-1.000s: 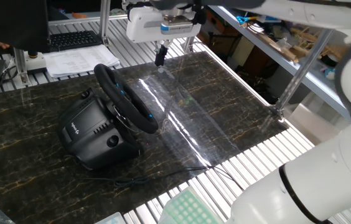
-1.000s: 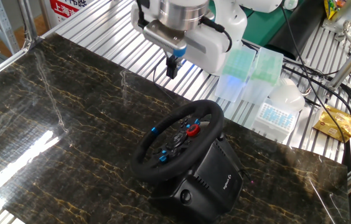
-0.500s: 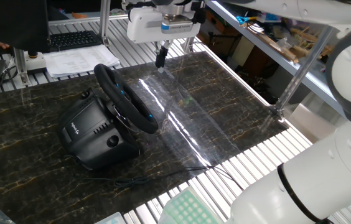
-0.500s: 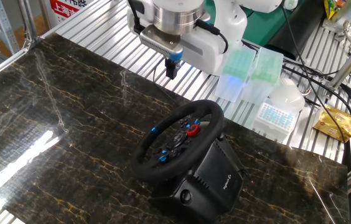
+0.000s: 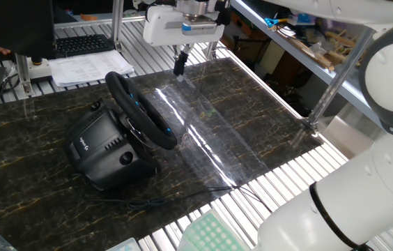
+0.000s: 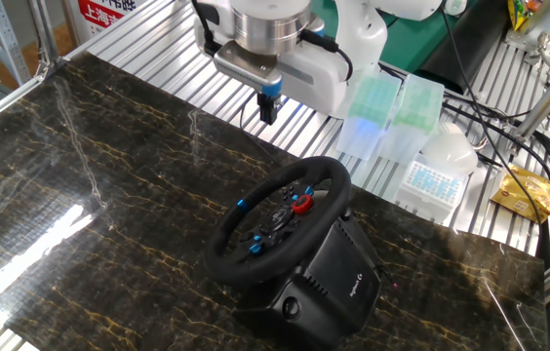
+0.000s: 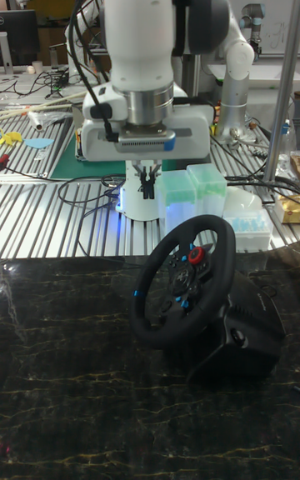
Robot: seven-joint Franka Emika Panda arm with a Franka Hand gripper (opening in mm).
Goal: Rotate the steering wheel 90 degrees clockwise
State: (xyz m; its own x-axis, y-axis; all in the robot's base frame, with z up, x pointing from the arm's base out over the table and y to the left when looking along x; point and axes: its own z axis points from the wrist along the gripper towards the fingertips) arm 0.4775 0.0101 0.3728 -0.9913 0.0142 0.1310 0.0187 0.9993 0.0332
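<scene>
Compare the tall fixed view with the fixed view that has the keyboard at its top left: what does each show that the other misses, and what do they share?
Only the tall view shows the wheel's face, with its red centre knob.

Only the keyboard view shows the keyboard and the papers beside it.

Both show the wheel, its black housing, the dark marbled table and the gripper hanging above the table, apart from the wheel, jaws close together.

Steering wheel (image 5: 141, 111) face hidden in one fixed view.
</scene>
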